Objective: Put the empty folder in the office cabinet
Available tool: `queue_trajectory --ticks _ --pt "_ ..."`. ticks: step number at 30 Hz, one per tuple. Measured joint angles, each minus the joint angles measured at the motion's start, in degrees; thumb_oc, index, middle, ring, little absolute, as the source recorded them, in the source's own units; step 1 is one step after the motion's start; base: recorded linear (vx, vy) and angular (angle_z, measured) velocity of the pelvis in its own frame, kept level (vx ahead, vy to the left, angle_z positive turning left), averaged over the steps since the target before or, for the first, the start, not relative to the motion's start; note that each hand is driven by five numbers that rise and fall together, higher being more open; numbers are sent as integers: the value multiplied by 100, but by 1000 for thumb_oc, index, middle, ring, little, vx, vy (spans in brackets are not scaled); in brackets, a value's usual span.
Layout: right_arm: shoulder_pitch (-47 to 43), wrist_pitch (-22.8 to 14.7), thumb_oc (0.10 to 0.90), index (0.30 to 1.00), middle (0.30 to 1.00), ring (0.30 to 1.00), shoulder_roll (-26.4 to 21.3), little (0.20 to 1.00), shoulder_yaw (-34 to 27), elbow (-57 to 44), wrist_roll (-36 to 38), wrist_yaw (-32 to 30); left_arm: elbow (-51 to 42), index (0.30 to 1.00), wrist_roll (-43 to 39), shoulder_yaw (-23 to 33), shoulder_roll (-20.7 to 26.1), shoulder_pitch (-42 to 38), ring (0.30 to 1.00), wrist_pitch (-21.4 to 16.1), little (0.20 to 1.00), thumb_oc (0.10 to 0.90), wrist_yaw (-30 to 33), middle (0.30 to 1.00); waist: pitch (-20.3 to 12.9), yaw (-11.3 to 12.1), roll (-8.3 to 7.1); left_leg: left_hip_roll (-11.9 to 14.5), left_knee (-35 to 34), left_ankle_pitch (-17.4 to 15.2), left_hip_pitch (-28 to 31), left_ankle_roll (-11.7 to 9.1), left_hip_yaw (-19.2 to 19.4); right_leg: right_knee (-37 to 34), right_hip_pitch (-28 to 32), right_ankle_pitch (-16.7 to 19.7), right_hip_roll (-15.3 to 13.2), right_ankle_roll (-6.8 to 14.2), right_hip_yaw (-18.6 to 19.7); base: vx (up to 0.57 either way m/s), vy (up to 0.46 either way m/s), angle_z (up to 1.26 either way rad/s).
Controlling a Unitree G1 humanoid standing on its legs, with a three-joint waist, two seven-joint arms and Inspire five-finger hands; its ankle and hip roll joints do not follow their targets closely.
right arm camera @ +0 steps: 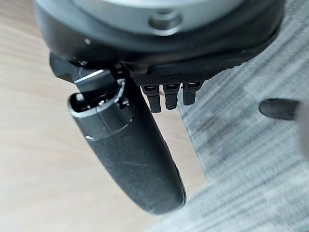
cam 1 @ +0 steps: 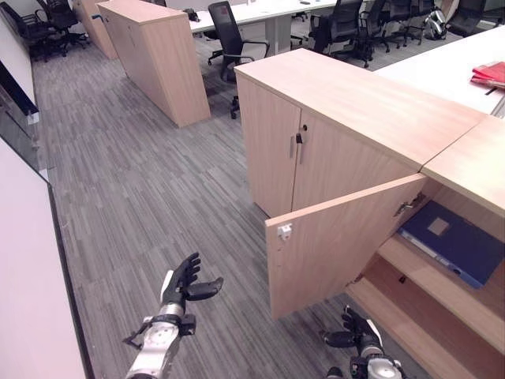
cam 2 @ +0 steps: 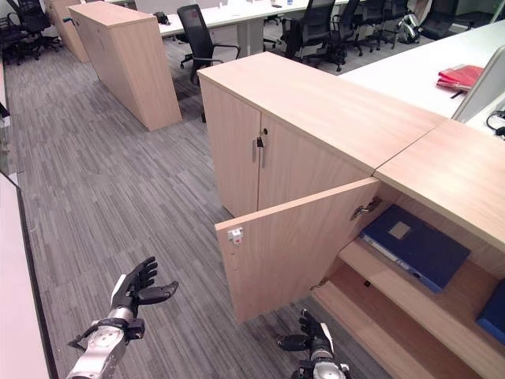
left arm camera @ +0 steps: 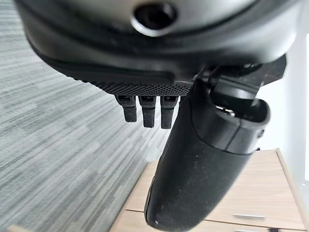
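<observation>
While the blue folder (cam 1: 454,241) is already lying flat on the upper shelf (cam 1: 442,280) inside the cabinet (cam 1: 473,170), its door (cam 1: 339,241) is still standing wide open. Both the left robot hand (cam 1: 188,282) and the right robot hand (cam 1: 353,330) are hanging low over the carpet, fingers loosely spread and gripping nothing, so closing the door is looking like what remains

Light wood-grain laminate, smooth and matt, clads the office cabinet (cam 1: 347,103); grey striped carpet (cam 1: 142,197) covers the floor; the blue folder (cam 1: 454,241) looks smooth, faintly glossy.

Head cameras look down; wrist cameras sit close.
</observation>
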Motion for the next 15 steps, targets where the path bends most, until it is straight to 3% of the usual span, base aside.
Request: queue_trajectory --ticks 4,9,15 --pt "-61 2 800 900 900 900 -290 900 70 -15 -5 3 -10 900 -5 -13 -27 61 900 10 900 800 -6 900 -72 -27 79 216 -202 93 198 -113 149 -507 252 231 293 -73 56 28 -75 -21" --pt "14 6 800 900 900 900 -355 900 182 -15 -9 56 -17 900 -6 -23 -42 30 900 10 900 800 -12 900 -98 -119 80 246 -295 127 324 -144 150 -697 422 320 344 -93 40 27 -52 -3" --pt "180 28 800 900 900 900 -260 900 439 -62 -21 246 -16 900 -14 -70 -44 -165 900 68 900 800 -4 900 -200 -259 217 238 -291 125 361 -140 161 -702 435 355 331 -127 66 19 -80 -1"
